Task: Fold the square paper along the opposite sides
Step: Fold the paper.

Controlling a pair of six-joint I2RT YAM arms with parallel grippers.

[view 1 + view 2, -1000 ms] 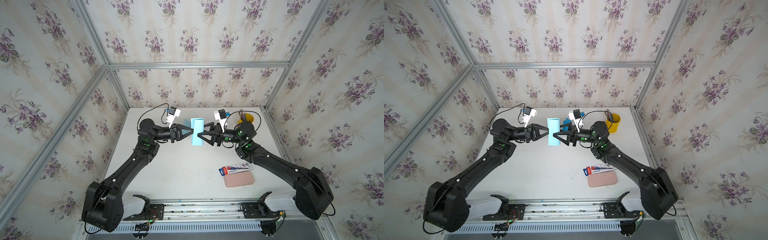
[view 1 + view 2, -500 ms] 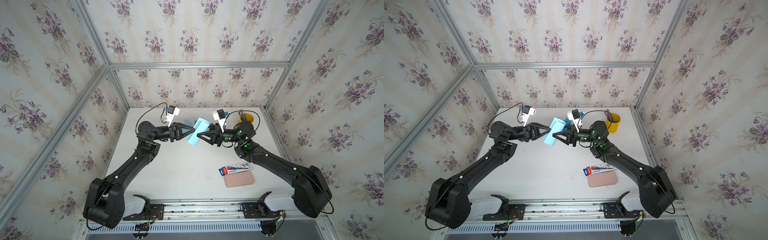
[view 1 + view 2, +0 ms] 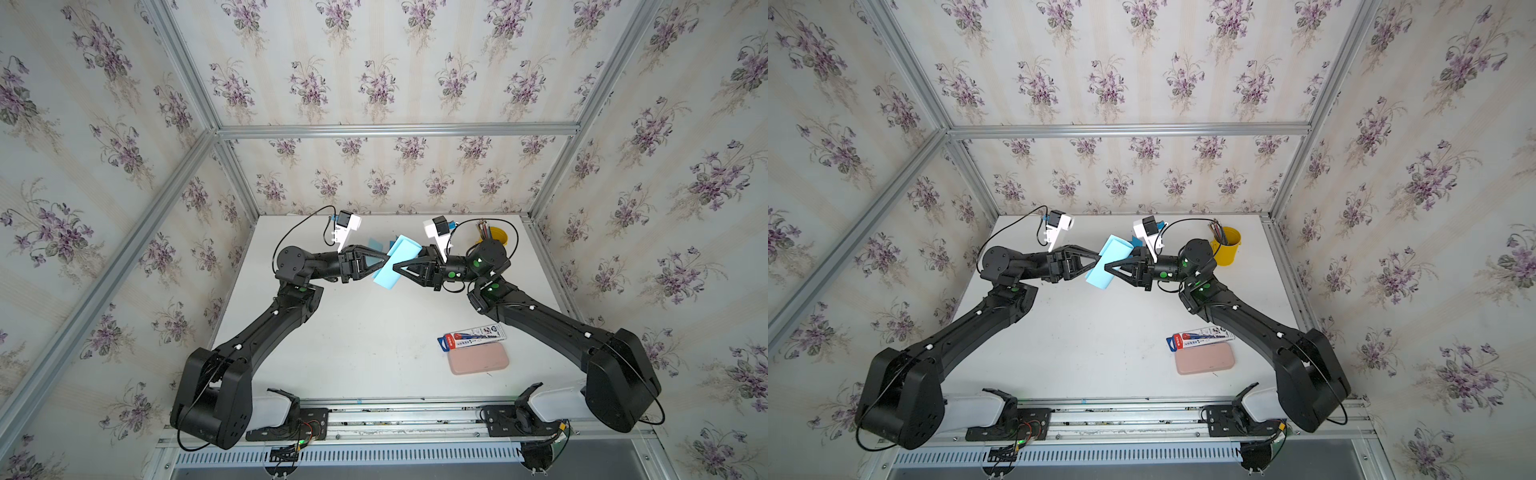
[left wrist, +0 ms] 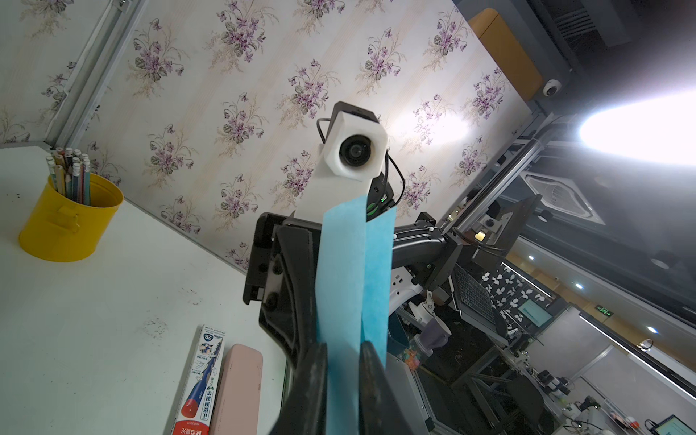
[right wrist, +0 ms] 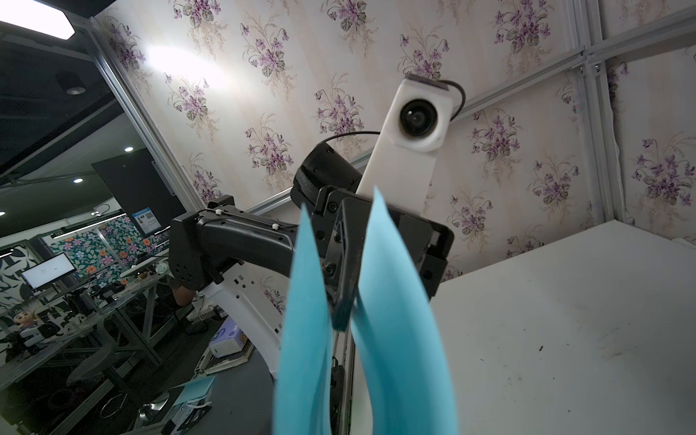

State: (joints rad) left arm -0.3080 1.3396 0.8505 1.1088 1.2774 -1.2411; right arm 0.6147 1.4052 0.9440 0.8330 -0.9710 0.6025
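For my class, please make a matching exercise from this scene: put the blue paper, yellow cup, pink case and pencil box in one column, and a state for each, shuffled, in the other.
Column one:
1. blue paper
2. yellow cup
3. pink case
4. pencil box

Column two:
A. lies flat, printed in red, blue and white
B. up in the air, bent over
C. stands upright, holding pencils
D. lies flat, plain surface

Pairs: 1-B, 2-C, 3-D, 4-A

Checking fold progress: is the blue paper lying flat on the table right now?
No, the blue paper stands upright in the air between the jaws of the left gripper, clear of the table.
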